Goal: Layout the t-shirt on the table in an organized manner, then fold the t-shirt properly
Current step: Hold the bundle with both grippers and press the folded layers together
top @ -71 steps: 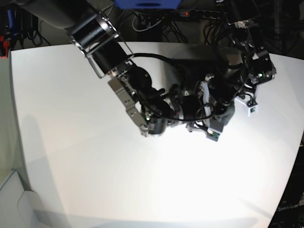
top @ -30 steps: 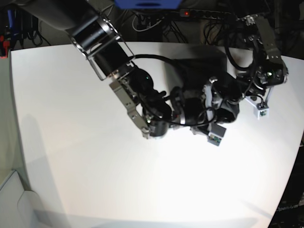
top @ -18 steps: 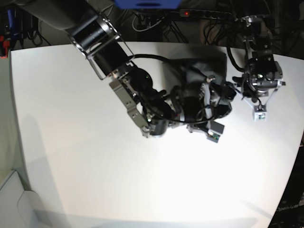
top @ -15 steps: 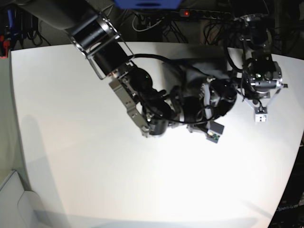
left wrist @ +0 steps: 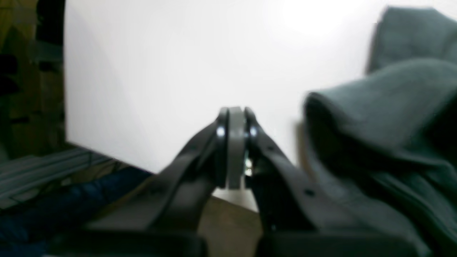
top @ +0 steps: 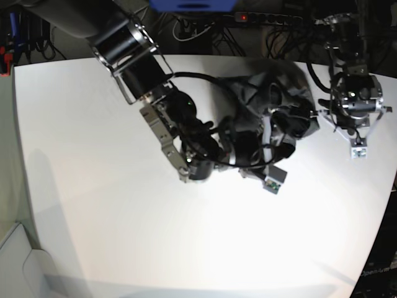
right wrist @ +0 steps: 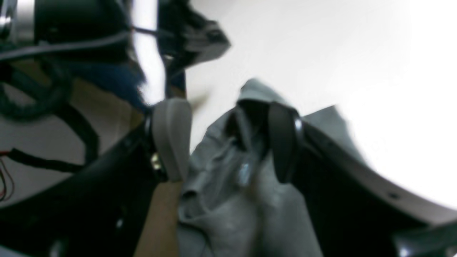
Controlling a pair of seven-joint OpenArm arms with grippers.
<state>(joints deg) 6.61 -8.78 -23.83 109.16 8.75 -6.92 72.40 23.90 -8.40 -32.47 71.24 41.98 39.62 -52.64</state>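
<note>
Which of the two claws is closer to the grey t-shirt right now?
Right. The right gripper has its open jaws around the t-shirt; the left gripper, shut and empty, sits beside it.

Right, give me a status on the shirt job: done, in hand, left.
Done: nothing yet; the t-shirt lies bunched in a heap on the table.
In hand: the right end effector straddles a wrinkled fold with jaws apart; the left end effector is shut and empty beside the cloth.
Left: spreading the shirt flat, then every fold.
</note>
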